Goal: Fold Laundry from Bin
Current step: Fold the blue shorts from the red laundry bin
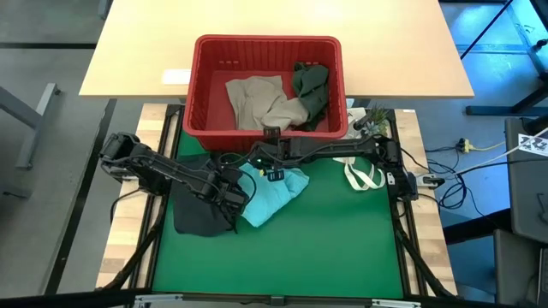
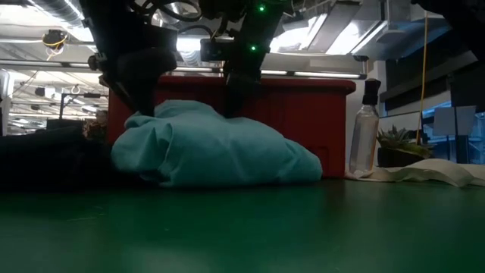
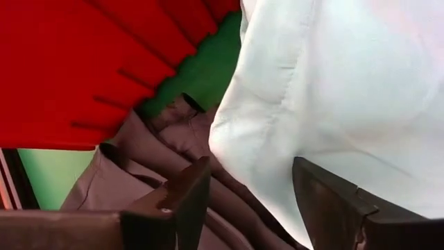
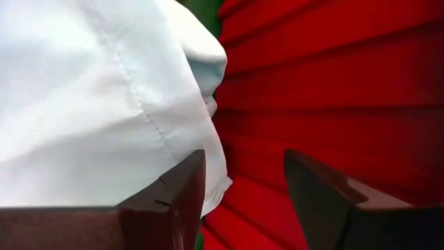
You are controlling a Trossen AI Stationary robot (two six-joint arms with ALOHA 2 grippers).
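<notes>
The light teal garment (image 1: pixel 274 195) (image 2: pixel 212 148) lies bunched in a heap on the green mat, just in front of the red bin (image 1: pixel 265 39). A black garment (image 1: pixel 201 214) lies spread on the mat at its left. Beige (image 1: pixel 257 101) and dark olive (image 1: pixel 310 90) garments rest inside the bin. My left gripper (image 1: pixel 233 190) (image 3: pixel 250 173) is open at the heap's left end, with the cloth's edge (image 3: pixel 243 132) in the gap. My right gripper (image 1: pixel 272 174) (image 4: pixel 243 167) is open at the heap's far side, next to the bin wall (image 4: pixel 333 90). My left gripper stands open, slanting down over the teal garment's left edge (image 3: pixel 243 132); I cannot tell whether a finger touches the cloth. My right gripper stands open, slanting down at the garment's far edge (image 4: pixel 208 160); one finger (image 4: pixel 180 194) shows against the cloth, but touch cannot be told.
A white cloth bag with loop handles (image 1: pixel 364 175) lies at the mat's right. A spray bottle (image 2: pixel 364 136) and a small plant (image 1: pixel 372 115) stand at the far right beside the bin. Bare green mat (image 1: pixel 325 248) stretches toward the near edge.
</notes>
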